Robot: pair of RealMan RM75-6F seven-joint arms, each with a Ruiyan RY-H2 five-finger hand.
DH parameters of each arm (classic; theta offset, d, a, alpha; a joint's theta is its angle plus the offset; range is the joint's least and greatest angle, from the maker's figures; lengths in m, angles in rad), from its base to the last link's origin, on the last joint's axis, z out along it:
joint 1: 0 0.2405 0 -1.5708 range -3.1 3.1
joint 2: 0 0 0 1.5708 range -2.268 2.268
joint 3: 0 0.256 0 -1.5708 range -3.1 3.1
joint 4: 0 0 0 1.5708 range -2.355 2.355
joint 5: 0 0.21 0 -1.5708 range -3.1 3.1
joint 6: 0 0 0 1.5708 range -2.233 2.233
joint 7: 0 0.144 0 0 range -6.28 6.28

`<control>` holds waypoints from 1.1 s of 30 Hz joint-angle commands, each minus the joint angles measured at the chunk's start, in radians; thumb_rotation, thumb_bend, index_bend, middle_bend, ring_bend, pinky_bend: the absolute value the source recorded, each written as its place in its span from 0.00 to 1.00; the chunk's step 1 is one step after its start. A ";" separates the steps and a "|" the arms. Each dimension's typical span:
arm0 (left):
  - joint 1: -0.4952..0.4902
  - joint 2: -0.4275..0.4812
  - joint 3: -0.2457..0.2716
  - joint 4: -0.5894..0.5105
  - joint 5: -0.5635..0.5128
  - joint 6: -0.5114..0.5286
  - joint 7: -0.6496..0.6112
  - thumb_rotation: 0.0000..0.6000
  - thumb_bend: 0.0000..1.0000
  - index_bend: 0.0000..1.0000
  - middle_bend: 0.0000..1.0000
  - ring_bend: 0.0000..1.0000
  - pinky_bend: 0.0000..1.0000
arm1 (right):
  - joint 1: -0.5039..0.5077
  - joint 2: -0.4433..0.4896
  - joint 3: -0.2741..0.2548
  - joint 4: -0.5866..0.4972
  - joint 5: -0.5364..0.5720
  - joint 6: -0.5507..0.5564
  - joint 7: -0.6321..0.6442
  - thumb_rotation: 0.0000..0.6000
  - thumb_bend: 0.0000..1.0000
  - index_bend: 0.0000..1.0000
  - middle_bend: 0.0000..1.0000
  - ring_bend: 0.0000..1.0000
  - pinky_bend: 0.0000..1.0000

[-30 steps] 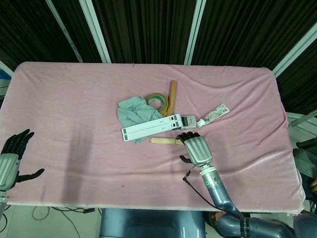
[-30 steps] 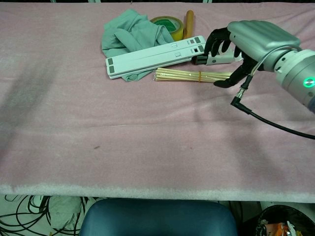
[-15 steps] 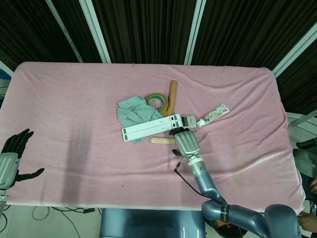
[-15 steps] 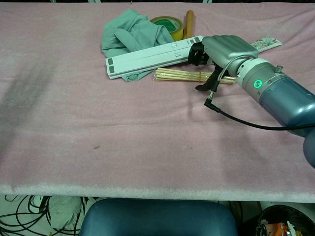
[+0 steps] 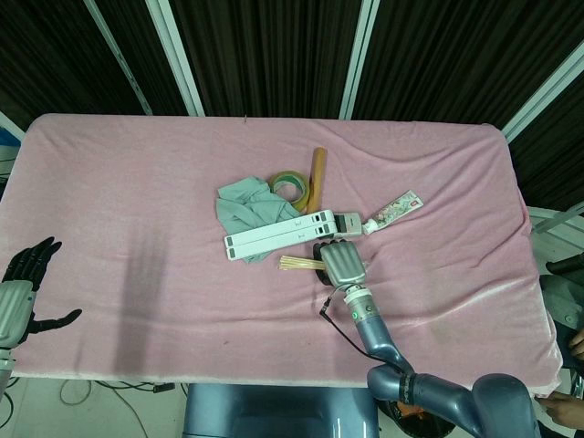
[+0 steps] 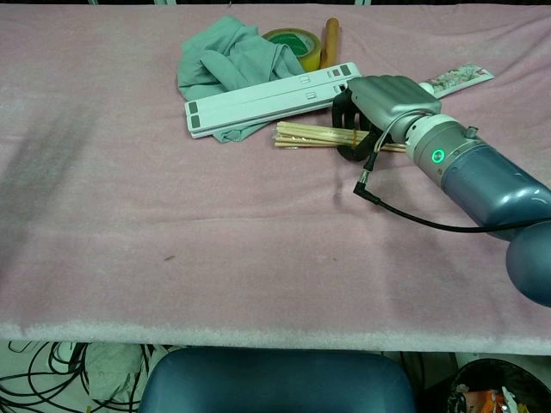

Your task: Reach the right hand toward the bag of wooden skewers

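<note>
Reaching is the step in hand, and it looks all but finished: the right hand [image 6: 387,99] sits over the right-hand end of the bag of wooden skewers [image 6: 310,134], just right of centre in the upper part of the chest view, with its dark fingers [image 6: 346,103] curled down around the bundle and what looks like the thumb tucked under against the sticks. Whether the fingers actually clamp the skewers or only rest against them I cannot tell from either view; in the head view the back of the hand [image 5: 341,263] covers that end, and only the left tips of the skewers [image 5: 297,263] show, just below centre of the frame. The bundle lies flat on the pink tablecloth [image 6: 172,258], roughly level across the frame, just below the long white laptop stand [image 6: 271,97], which in turn lies over a grey-green cloth [image 6: 228,52]; a roll of tape [image 6: 288,39] and a toothpaste tube [image 6: 456,76] sit further up. The left hand [image 5: 20,283] hangs at the lower left edge of the head view, fingers spread, holding nothing. As I judge it, the next move calls for settling the fingers squarely around the bundle without nudging the laptop stand, which lies very close above the fingertips.
</note>
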 commanded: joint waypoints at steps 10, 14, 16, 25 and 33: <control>0.005 -0.007 0.002 0.004 0.007 0.012 0.014 1.00 0.00 0.00 0.00 0.00 0.00 | -0.098 0.224 0.002 -0.434 -0.120 0.222 0.067 1.00 0.57 0.70 0.64 0.56 0.58; 0.008 -0.012 0.003 0.005 0.013 0.021 0.032 1.00 0.00 0.00 0.00 0.00 0.00 | -0.180 0.334 -0.039 -0.634 -0.139 0.292 0.091 1.00 0.57 0.70 0.64 0.56 0.58; 0.010 -0.015 0.004 0.006 0.018 0.028 0.038 1.00 0.00 0.00 0.00 0.00 0.00 | -0.216 0.377 -0.067 -0.705 -0.154 0.319 0.109 1.00 0.57 0.70 0.64 0.56 0.58; 0.015 -0.022 0.007 0.009 0.026 0.040 0.048 1.00 0.00 0.00 0.00 0.00 0.00 | -0.355 0.530 -0.228 -0.856 -0.307 0.439 0.191 1.00 0.57 0.70 0.64 0.56 0.58; 0.017 -0.028 0.012 0.011 0.040 0.045 0.057 1.00 0.00 0.00 0.00 0.00 0.00 | -0.406 0.601 -0.272 -0.866 -0.371 0.480 0.239 1.00 0.57 0.70 0.64 0.56 0.58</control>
